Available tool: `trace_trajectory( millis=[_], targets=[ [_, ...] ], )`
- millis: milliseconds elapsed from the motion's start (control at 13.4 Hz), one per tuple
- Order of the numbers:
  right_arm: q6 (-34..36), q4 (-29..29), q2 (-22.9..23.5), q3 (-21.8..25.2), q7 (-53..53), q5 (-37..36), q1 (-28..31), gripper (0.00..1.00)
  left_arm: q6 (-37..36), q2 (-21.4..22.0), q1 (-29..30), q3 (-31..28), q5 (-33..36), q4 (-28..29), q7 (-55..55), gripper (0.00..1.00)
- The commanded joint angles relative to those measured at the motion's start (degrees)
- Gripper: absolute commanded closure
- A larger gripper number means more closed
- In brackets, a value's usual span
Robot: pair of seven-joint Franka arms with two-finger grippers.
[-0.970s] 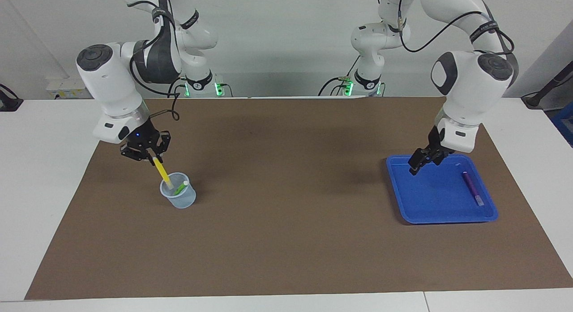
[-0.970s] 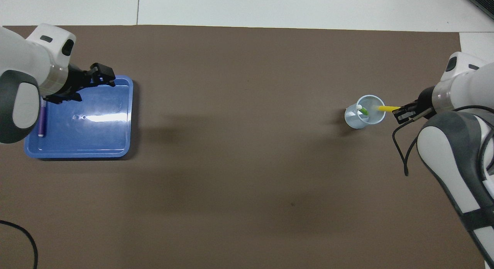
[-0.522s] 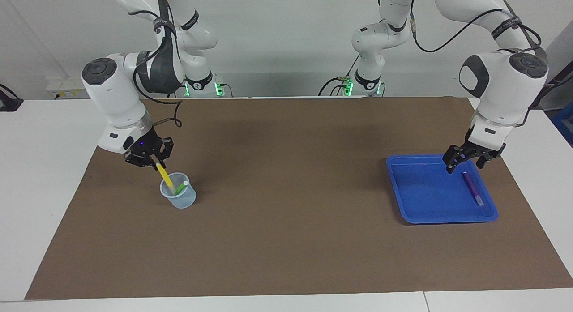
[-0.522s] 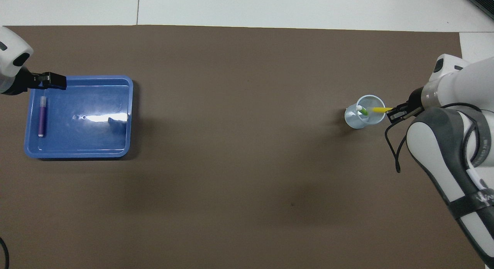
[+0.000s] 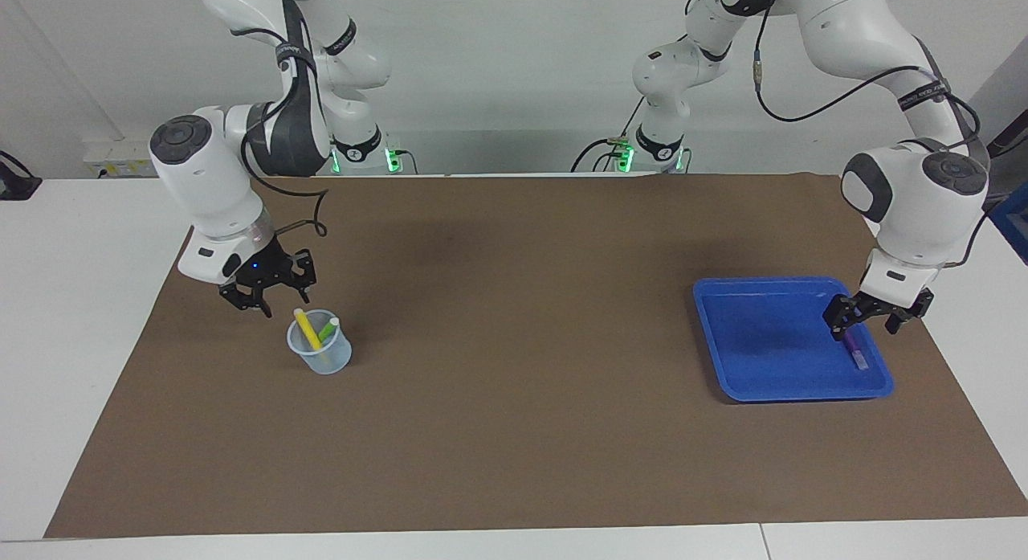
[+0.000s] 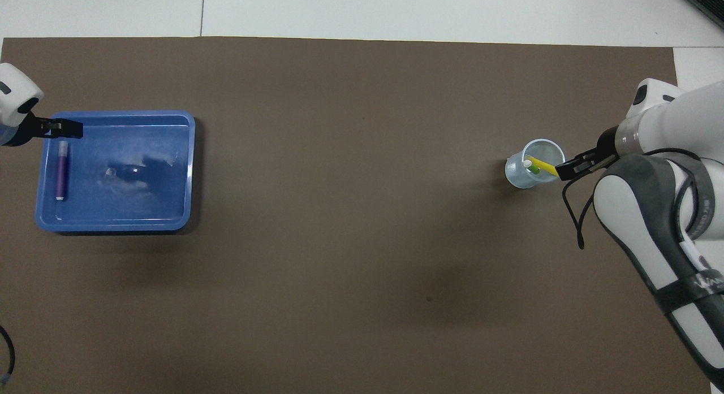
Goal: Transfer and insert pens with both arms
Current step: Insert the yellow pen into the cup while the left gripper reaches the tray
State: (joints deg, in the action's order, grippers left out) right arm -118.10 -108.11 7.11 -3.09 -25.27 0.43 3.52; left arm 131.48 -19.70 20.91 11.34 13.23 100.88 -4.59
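A: Where do the three pens lie?

B: The yellow pen [image 5: 306, 328] and the green pen [image 5: 328, 332] stand tilted in the clear cup [image 5: 320, 353], on the brown mat [image 5: 514, 431] toward the right arm's end of the bench [image 5: 72, 319]. The purple pen [image 6: 61, 176] lies flat in the blue tray [image 5: 763, 391], toward the left arm's end, along the tray's outer edge.

A: And the two grippers?

B: The right gripper [image 5: 259, 296] hangs just above the cup, on the side nearer the right arm's end of the bench; its jaws are spread and hold nothing, the yellow pen standing free below them. The left gripper [image 5: 867, 319] is above the tray, roughly over the end of the purple pen farther from the robots, its jaws spread and empty.
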Motion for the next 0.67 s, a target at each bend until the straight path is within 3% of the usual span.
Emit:
trace_trajectory(
  millis=[0, 373, 597],
  targets=[
    [6.63, 4.55, -0.87, -0.17, -0.22, -1.13, 0.79, 0.0, 3.6, -2.27, 2.29, 0.7, 1.19, 0.99, -0.43, 0.0],
    [17.44, 5.89, -6.74, -0.17, 0.92, -0.43, 6.84, 0.0, 10.37, -3.33, 3.17, 0.7, 1.1, 6.34, 0.28, 0.0],
    [21.4, 7.46, -11.06, -0.17, 7.23, -0.17, 7.2, 0.0, 11.52, -3.24, 4.92, 0.61, 1.19, 8.71, 0.19, 0.0]
  ],
)
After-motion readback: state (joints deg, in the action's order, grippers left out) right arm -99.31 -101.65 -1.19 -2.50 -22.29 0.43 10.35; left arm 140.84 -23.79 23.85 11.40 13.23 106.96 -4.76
